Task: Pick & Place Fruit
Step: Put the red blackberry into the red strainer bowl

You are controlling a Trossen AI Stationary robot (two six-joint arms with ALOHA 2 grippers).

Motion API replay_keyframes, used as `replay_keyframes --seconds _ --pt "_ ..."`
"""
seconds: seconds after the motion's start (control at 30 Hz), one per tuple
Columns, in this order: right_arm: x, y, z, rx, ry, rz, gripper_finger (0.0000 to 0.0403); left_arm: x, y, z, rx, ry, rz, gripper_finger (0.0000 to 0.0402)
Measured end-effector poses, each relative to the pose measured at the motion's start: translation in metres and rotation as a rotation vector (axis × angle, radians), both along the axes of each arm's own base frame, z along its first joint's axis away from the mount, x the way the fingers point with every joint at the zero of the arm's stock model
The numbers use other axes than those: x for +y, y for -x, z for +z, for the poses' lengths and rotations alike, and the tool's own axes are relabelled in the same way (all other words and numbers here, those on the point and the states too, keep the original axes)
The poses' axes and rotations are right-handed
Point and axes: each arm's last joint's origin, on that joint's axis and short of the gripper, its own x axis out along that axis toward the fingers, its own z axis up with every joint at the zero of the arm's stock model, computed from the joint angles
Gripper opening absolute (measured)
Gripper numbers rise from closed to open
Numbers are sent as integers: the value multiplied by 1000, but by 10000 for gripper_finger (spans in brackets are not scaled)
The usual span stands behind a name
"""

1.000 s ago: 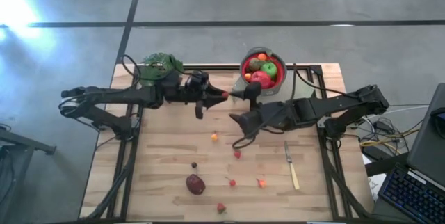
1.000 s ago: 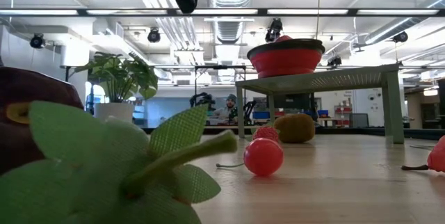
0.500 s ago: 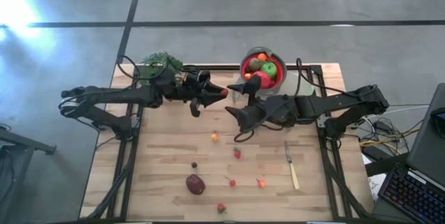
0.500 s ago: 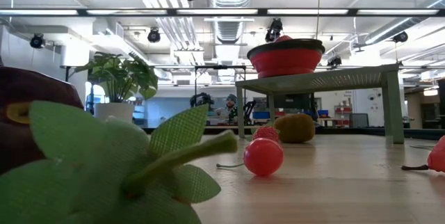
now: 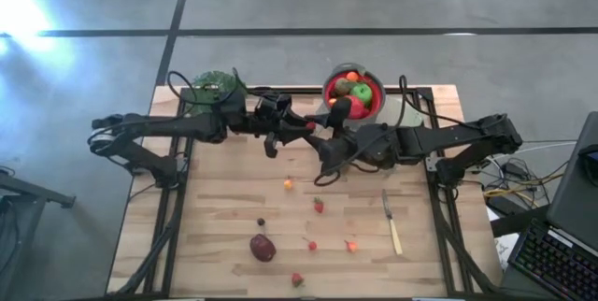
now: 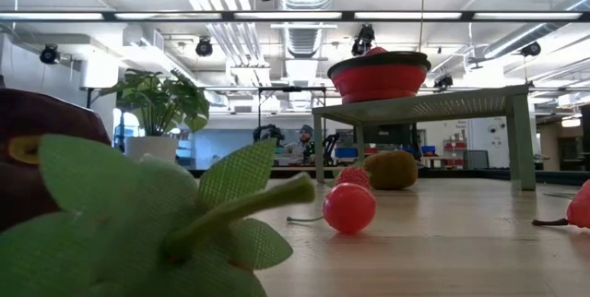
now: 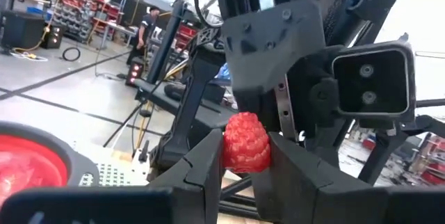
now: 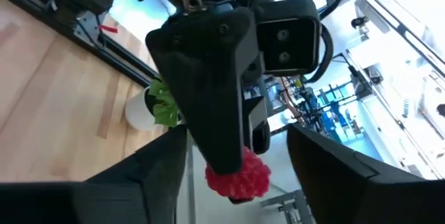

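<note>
Evidently light, small and bumpy, the raspberry point(image 7: 245, 142) sits pinched in the left gripper point(image 7: 243, 165), while the right gripper point(image 8: 233, 182), fingers spread, flanks it for a mid-body hold.

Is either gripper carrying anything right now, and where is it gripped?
The left gripper pinches a small red bumpy berry by its sides. The right gripper faces it, open around it, not yet closed.

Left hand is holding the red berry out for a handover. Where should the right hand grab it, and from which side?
Probably the bare rounded end of the red berry that sticks out past the left hand. The left fingers cover two opposite flanks, so bring the open right hand in head-on, facing the left hand, and close across the uncovered sides.
</note>
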Motion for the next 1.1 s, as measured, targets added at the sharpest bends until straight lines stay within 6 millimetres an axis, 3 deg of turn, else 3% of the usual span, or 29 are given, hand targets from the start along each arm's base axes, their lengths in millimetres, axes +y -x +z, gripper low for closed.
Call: replay_keyframes --seconds 0.47,0.6,0.83,1.0,1.1 --pt "0 1 0 16 18 -1 105 0 0 6 -13 -15 -21 108" --pt "0 1 0 16 19 0 101 0 0 6 -16 -26 -18 108" --pt "-1 1 0 14 15 -1 130 0 0 6 -16 -30 -14 108" --pt "0 1 0 15 15 -1 107 0 0 6 -15 -41 -11 115" --pt "0 1 -1 23 17 -1 101 0 0 5 -11 -53 -5 145"
